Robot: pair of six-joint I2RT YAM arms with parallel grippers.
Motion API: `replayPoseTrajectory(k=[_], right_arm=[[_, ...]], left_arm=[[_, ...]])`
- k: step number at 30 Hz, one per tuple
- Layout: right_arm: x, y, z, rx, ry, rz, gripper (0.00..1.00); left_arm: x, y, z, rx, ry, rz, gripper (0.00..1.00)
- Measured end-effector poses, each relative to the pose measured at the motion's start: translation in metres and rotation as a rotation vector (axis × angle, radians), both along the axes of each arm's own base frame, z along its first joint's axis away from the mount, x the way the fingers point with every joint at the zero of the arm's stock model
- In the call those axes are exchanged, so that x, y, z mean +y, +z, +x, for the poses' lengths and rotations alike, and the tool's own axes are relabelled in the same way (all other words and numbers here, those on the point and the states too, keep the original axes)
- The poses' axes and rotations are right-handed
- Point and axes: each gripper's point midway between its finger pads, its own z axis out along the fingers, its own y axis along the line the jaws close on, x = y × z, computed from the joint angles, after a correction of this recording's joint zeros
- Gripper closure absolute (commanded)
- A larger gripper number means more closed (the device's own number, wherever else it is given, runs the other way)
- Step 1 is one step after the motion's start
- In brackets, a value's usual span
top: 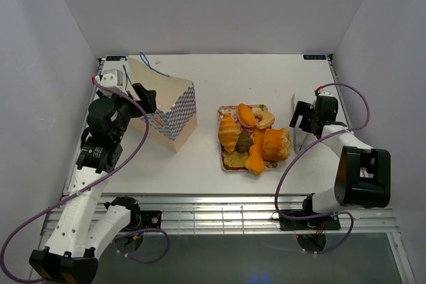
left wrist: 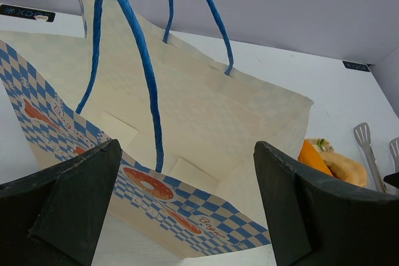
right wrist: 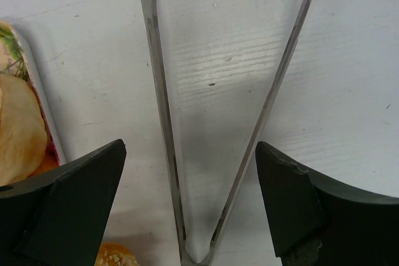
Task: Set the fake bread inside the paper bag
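The fake bread (top: 254, 139) is a pile of glossy orange, golden and brown pieces on a floral tray (top: 224, 163) at mid-table. The paper bag (top: 170, 112) stands upright at the left, its mouth facing up, and its pale inside (left wrist: 187, 110) and blue handles (left wrist: 146, 73) show. My left gripper (left wrist: 187, 207) is open just in front of the bag's checkered edge, with nothing between its fingers. My right gripper (right wrist: 190, 197) is open low over metal tongs (right wrist: 161, 110) that lie on the table; its fingers (right wrist: 75, 185) stand clear on either side of them.
The tongs (top: 295, 124) lie right of the tray, under my right gripper (top: 303, 122). The tray's edge (right wrist: 40, 110) and bread (right wrist: 19, 135) show at the left of the right wrist view. Grey walls enclose the table on three sides.
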Motion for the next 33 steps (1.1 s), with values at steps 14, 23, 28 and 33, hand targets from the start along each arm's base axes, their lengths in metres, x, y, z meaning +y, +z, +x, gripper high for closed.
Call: replayPoseTrajectory(k=[14,23,28,33], right_arm=[[-0.005,-0.034,-0.003,0.109,-0.037,-0.02,0.1],[-0.007,-0.034,0.01,0.088,-0.048,-0.021,0.09],[-0.008,-0.035,0.011,0.086,-0.054,-0.022,0.14],[-0.008,-0.035,0.012,0.084,-0.06,-0.019,0.17]], left_arm=[[0.0,0.0,0.0,0.0,-0.001,0.0,0.02],[-0.002,0.0,0.0,0.001,-0.006,0.0,0.02],[-0.003,0.0,-0.001,0.001,-0.01,0.0,0.02],[-0.003,0.0,-0.001,0.0,-0.013,0.0,0.02]])
